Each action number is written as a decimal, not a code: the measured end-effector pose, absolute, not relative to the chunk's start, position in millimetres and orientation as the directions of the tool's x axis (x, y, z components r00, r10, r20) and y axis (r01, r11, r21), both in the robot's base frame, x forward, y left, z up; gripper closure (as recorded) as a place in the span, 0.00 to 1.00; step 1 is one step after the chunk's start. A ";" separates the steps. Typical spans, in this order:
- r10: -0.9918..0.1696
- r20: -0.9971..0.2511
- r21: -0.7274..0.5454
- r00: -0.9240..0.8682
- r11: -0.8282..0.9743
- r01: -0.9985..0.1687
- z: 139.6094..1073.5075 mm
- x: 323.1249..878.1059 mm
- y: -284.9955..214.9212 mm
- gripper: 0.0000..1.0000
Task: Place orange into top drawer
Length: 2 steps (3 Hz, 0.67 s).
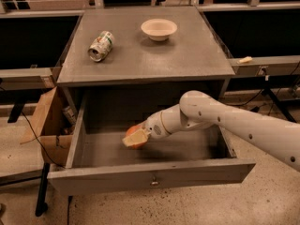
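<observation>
While the drawer (pixel 140 178) stands pulled out below the table's (pixel 154 62) front edge, the arm (pixel 234 125) reaches in over its right wall from the right. The gripper (pixel 135 138) sits inside the drawer, left of its middle and low over the floor. Its claw is letting go of the orange (pixel 133 128): one cream finger (pixel 136 137) lies across the fruit's near face, and orange skin shows above and below it. Whether the orange touches the drawer floor, I cannot tell. The knob (pixel 154 183) sits at the centre of the front panel.

On the tabletop, a crushed can (pixel 100 46) lies on its side near the left edge. A cream bowl (pixel 159 29) stands upright near the back edge, well apart from the can. A cardboard box (pixel 47 125) leans beside the drawer's left wall.
</observation>
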<state>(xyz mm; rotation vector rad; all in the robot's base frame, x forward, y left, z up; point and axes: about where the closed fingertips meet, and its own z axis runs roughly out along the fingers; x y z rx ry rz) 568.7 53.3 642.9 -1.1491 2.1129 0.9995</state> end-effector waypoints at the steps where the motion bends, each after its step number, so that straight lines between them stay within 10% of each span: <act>1: -0.464 -0.746 0.333 -0.478 0.362 -0.871 651.5 570.6 51.8 0.00; 2: -0.464 -0.746 0.333 -0.478 0.362 -0.871 651.5 570.6 51.8 0.00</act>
